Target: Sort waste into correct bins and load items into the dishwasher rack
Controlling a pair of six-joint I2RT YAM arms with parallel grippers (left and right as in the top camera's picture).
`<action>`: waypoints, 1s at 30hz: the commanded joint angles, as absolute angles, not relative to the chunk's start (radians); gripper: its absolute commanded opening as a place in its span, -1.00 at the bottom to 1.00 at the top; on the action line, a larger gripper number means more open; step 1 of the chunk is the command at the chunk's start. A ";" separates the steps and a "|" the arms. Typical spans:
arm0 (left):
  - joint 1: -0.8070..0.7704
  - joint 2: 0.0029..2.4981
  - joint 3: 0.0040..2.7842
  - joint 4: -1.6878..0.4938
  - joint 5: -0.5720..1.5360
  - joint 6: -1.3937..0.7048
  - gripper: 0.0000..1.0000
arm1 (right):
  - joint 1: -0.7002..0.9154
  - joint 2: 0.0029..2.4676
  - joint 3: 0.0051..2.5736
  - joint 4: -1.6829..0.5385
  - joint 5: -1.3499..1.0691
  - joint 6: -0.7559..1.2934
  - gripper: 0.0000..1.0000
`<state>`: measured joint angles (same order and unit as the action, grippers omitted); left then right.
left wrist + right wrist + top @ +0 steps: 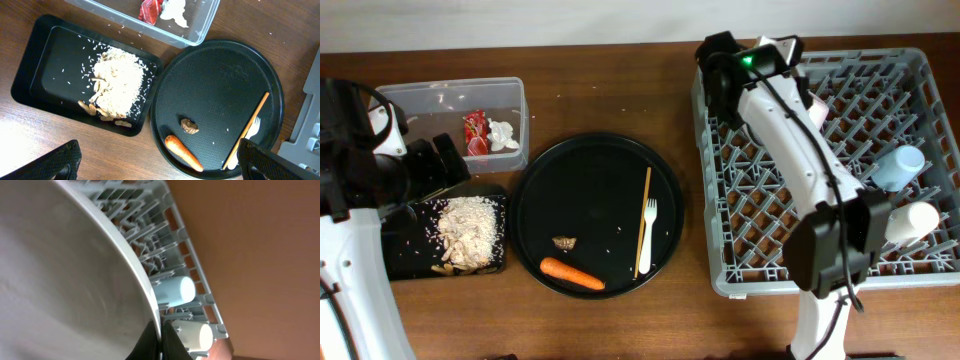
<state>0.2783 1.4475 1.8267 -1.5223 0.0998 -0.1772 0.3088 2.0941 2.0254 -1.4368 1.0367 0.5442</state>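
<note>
Holding in my right gripper (pixel 161 341) one pale grey round plate (pixel 60 280): smooth, matte and unmarked, its curved rim pinched between my two dark fingers, its face filling most of the right wrist view. It stands on edge above the far left part of the dishwasher rack (pixel 910 110), and I cannot tell whether it touches the pegs. The rack is one square grey crate. Two cups lie on their sides at its right edge, one light-blue cup (pixel 900 167) and one cream cup (pixel 912 222), just beside each other. My left gripper (pixel 157 150) has its fingers spread wide with nothing between them, above the near edge of the black trays. The round black tray (pixel 590 200) holds one orange carrot (pixel 572 273) at its near rim, one small brown morsel (pixel 565 242) just behind the carrot, one white plastic fork (pixel 649 222), and the wooden chopsticks (pixel 643 222) right beside the fork, lying so close together that they look like one stick. One clear tub (pixel 430 100) at the far left of the table (pixel 620 90) contains one crinkled red wrapper (pixel 475 132) touching one crumpled white tissue (pixel 502 135). One shallow black rectangular tray (pixel 405 250) in front of the tub carries one heap of beige rice-and-nut scraps (pixel 468 232), with loose grains scattered around it.
</note>
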 commanded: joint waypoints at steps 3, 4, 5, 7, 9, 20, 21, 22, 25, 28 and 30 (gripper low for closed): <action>0.285 1.447 1.827 -1.520 0.097 -0.175 0.98 | 0.355 2.156 2.014 -1.441 0.921 0.590 -0.92; 0.285 1.447 1.827 -1.520 0.097 -0.175 0.98 | 0.377 2.156 2.014 -1.442 0.916 0.589 -0.92; 0.285 1.447 1.827 -1.520 0.096 -0.175 0.98 | 0.423 2.156 2.014 -1.459 0.906 0.589 -0.90; 0.285 1.447 1.827 -1.520 0.097 -0.175 0.98 | 0.476 2.155 2.014 -1.474 0.905 0.589 -0.90; 0.285 1.447 1.827 -1.520 0.097 -0.175 0.98 | 0.553 2.149 2.015 -1.478 0.904 0.589 -0.66; 0.284 1.447 1.827 -1.520 0.097 -0.175 0.98 | 0.184 1.836 2.067 -1.519 0.523 0.542 -0.92; 0.284 1.447 1.827 -1.520 0.096 -0.175 0.98 | 0.077 1.852 2.066 -1.481 0.363 0.436 -0.92; 0.284 1.447 1.827 -1.520 0.097 -0.175 0.98 | -0.012 1.876 2.066 -1.436 0.162 0.302 -0.92; 0.284 1.447 1.827 -1.520 0.097 -0.175 0.98 | -0.124 1.974 2.065 -1.417 -0.176 0.117 -0.92; 0.284 1.447 1.827 -1.520 0.097 -0.175 0.98 | -0.101 2.054 2.065 -1.417 -0.419 -0.057 -0.92; 0.284 1.447 1.827 -1.520 0.096 -0.175 0.98 | -0.056 2.073 2.065 -1.427 -0.600 -0.249 -0.92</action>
<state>0.2783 1.4475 1.8259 -1.5219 0.0998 -0.1772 -0.0990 2.0682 2.0617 -1.4178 -0.3622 -0.0433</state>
